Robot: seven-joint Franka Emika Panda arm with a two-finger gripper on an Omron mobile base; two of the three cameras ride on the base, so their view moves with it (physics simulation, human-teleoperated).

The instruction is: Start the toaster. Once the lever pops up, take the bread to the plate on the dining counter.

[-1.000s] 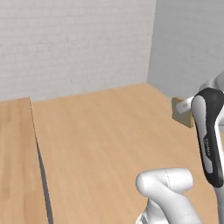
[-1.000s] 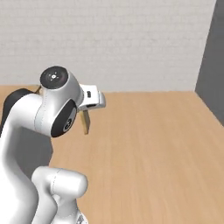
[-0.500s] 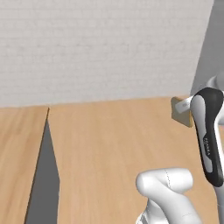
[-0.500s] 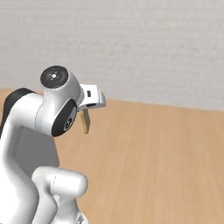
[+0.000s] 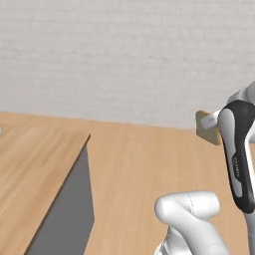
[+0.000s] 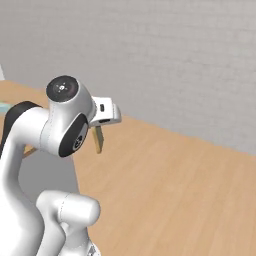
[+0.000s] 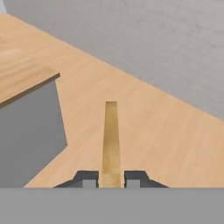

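My gripper [image 7: 110, 178] is shut on the bread [image 7: 110, 140], a thin light tan slice that I see edge-on, standing up between the two fingertips. The same bread [image 5: 206, 127] pokes out beside my dark forearm in the left base view and hangs below my white hand in the right base view [image 6: 99, 139]. The dining counter [image 5: 35, 159] lies ahead to the left, a light-wood top with a grey side [image 7: 30, 140]. A pale blue-green sliver [image 6: 3, 107] at the left edge may be the plate. The toaster is out of view.
A wide light-wood floor [image 5: 144, 164] stretches between me and a white brick wall [image 5: 124, 55]. The counter's corner [image 7: 57, 76] juts toward the held slice from the left. Open floor lies ahead and to the right.
The whole picture has shifted, so the base has turned: the counter now shows more of its top and grey side on the left, and the dark wall at right is gone. The bread stays gripped.
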